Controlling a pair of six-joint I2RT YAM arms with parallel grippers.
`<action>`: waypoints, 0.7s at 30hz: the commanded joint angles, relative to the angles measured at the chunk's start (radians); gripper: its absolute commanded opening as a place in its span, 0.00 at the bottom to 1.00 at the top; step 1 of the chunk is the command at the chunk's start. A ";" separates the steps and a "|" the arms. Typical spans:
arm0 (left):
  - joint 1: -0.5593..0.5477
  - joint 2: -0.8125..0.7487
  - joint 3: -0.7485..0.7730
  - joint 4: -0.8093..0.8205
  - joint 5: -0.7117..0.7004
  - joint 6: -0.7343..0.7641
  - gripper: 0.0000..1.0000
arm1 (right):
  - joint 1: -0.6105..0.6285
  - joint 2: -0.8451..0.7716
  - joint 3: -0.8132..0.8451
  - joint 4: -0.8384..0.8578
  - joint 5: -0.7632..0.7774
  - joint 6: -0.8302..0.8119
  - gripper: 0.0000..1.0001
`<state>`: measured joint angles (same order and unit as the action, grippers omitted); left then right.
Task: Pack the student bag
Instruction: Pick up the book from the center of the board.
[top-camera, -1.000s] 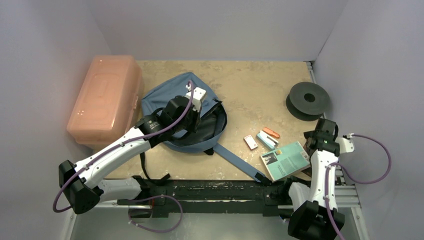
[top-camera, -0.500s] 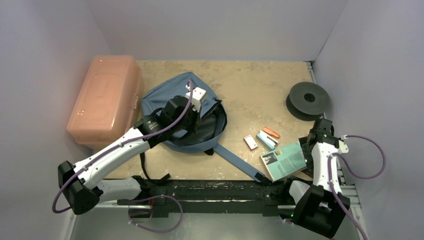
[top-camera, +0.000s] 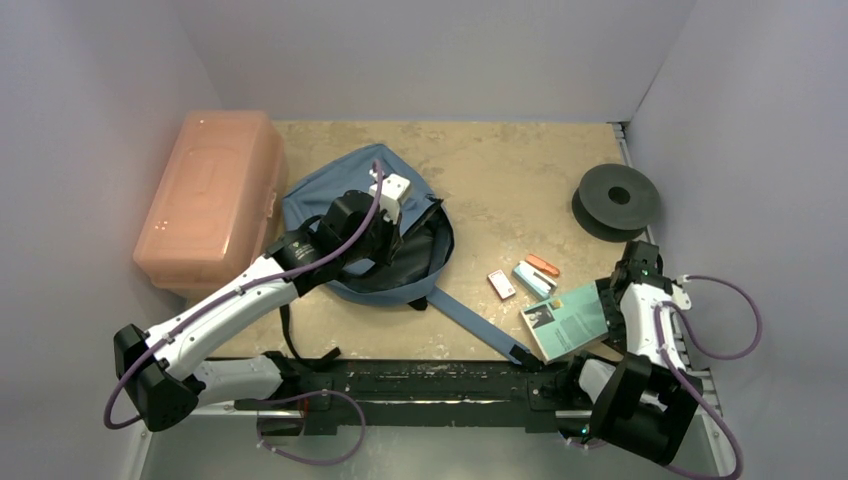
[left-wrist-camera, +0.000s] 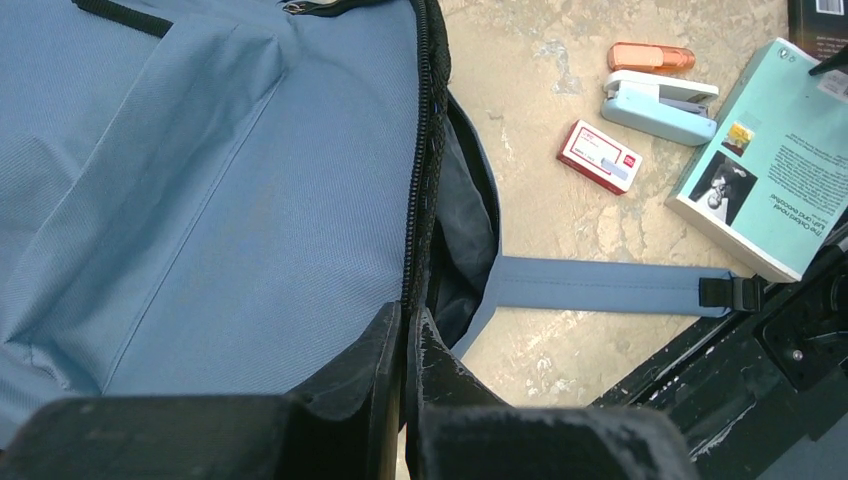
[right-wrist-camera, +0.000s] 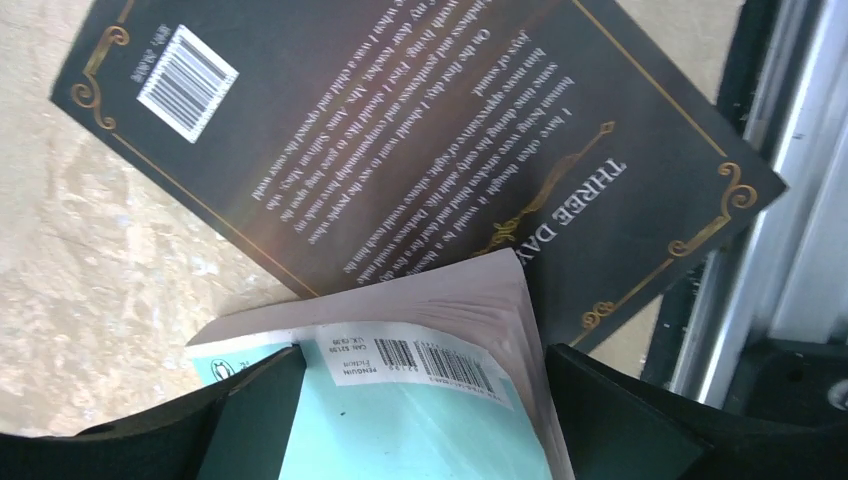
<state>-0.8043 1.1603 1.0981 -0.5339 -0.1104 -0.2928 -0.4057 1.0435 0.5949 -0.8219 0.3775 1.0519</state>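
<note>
On the table (top-camera: 500, 180), left of centre, lies the soft blue-grey fabric backpack (top-camera: 325, 195). Only the left wrist view shows the left tool (left-wrist-camera: 405, 345) clenched on its black zipper trim (left-wrist-camera: 419, 150). Only the right wrist view shows the right tool (right-wrist-camera: 420, 400) spread wide astride a teal paperback book (right-wrist-camera: 350, 440), which lies on a black gold-trimmed book (right-wrist-camera: 400, 150). Since a second ago the right arm has moved down over that paperback, while the left arm has stayed put.

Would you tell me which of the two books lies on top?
The teal paperback, sitting between the open fingers of the right gripper; the black book lies beneath it.
</note>
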 joint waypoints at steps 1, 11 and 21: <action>0.007 -0.006 -0.002 0.067 0.052 -0.005 0.00 | -0.003 0.004 -0.076 0.133 -0.038 -0.020 0.88; 0.031 0.023 0.003 0.065 0.063 -0.004 0.00 | 0.174 0.059 -0.032 0.329 -0.011 -0.182 0.52; 0.040 0.015 0.052 0.045 0.225 0.009 0.24 | 0.271 0.055 0.011 0.448 -0.039 -0.358 0.00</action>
<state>-0.7662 1.2015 1.0977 -0.5190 -0.0013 -0.2939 -0.1524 1.1126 0.5632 -0.4541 0.3695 0.7776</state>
